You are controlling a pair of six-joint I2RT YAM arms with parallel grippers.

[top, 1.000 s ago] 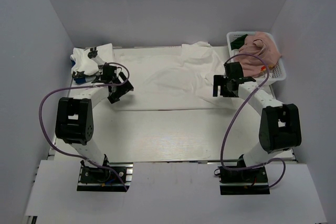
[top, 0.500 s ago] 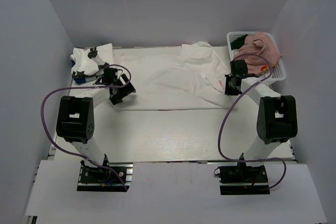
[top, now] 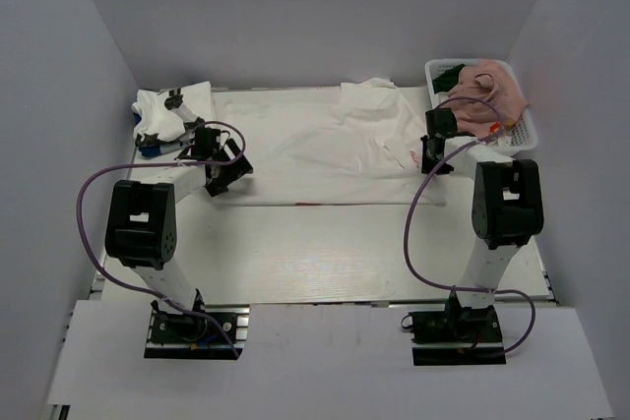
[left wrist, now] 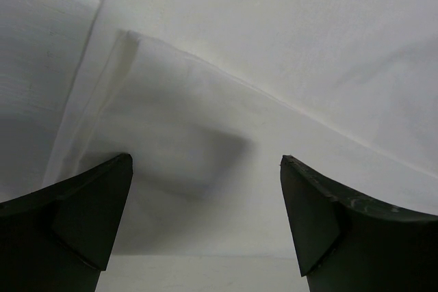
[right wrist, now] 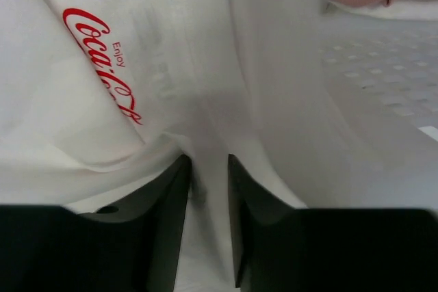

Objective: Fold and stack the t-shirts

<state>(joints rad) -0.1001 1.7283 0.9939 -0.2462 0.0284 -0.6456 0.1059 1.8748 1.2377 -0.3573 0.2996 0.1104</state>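
Observation:
A white t-shirt [top: 315,150] with red Coca-Cola print [right wrist: 102,59] lies spread over the back half of the table. My right gripper [top: 431,159] is at its right edge, next to the basket. Its jaws are nearly together on a raised fold of that shirt [right wrist: 209,196]. My left gripper [top: 231,174] hovers open over the shirt's near left corner [left wrist: 205,217], nothing between its fingers. A dusty pink t-shirt [top: 487,95] and a dark green one [top: 448,76] sit in the basket. Another white t-shirt [top: 167,110] lies folded at the back left.
The white lattice basket [top: 527,135] stands at the back right, its wall [right wrist: 383,80] close to my right fingers. A blue t-shirt lies under the folded white shirt. Grey walls enclose the table on three sides. Bare tabletop [left wrist: 41,32] shows left of the shirt's corner.
My right arm swung back toward the basket and its gripper went from open to closed on the shirt's right edge. The left arm barely shifted and stayed open.

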